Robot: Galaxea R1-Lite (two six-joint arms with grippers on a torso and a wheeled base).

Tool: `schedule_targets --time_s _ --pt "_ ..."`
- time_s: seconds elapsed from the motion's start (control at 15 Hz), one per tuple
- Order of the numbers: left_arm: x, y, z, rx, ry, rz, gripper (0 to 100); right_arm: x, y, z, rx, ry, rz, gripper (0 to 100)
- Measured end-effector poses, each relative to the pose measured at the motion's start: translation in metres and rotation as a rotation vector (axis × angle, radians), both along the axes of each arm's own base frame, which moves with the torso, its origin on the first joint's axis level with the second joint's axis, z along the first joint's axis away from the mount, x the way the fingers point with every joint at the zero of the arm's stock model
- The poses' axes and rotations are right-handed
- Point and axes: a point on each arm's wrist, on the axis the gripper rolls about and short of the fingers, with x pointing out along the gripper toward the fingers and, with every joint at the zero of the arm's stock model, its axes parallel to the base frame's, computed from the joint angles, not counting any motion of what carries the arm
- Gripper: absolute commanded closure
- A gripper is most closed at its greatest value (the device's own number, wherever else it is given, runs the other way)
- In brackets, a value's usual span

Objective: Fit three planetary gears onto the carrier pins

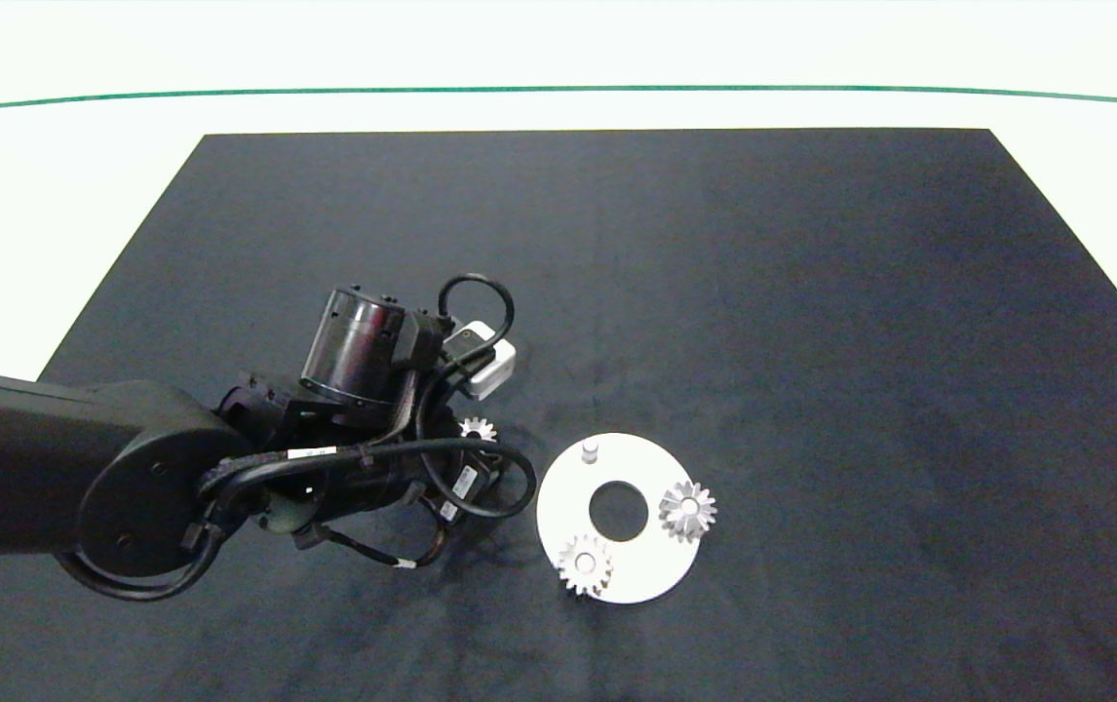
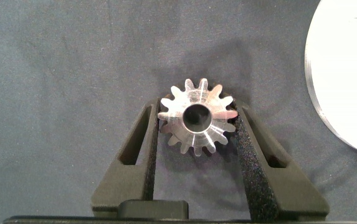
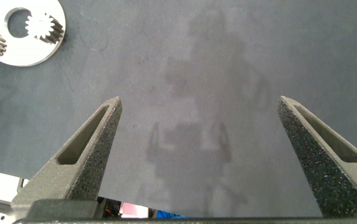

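Note:
A white ring-shaped disc (image 1: 651, 573) lies on the black mat, right of my left arm. Two planetary gears (image 1: 687, 509) (image 1: 585, 564) sit on carrier pins at its right and near sides. At the disc's far-left side a carrier pin (image 1: 590, 448) stands bare. The other silvery gear (image 2: 197, 118) (image 1: 478, 428) is just left of the disc, with my left gripper (image 2: 195, 109) shut on it and a pad against its teeth on each side. My right gripper (image 3: 199, 102) hangs open over bare mat, away from the disc (image 3: 16, 55), and is outside the head view.
The black mat (image 1: 812, 292) covers most of a white table (image 1: 52, 195), with a green line (image 1: 558, 90) along the far side. The left arm's body and cables (image 1: 344, 468) lie over the mat's near-left part. The disc's rim (image 2: 346, 68) is close beside the held gear.

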Motion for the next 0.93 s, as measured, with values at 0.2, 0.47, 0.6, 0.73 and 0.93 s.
schedule_targets --time_s 0.2,0.47,0.6,0.73,0.93 --pt "-0.0004 -0.0002 0.0002 0.000 0.000 -0.001 79 0.0000 0.0000 0.0000 0.000 0.000 0.000 0" --pt "-0.0003 0.0000 0.0004 0.000 0.001 -0.001 86 0.0000 0.0000 0.0000 0.000 0.000 0.000 0" --pt "-0.0002 0.0001 0.0007 0.000 0.000 0.000 91 0.0000 0.0000 0.0002 0.000 -0.001 0.000 0" --pt "-0.0002 0.0001 0.0007 0.000 0.000 0.000 95 0.0000 0.0000 0.0005 0.001 -0.002 0.000 0" --pt "-0.0003 -0.0001 0.0006 0.000 0.001 -0.001 100 0.0000 0.0000 0.0005 0.000 -0.003 0.001 0"
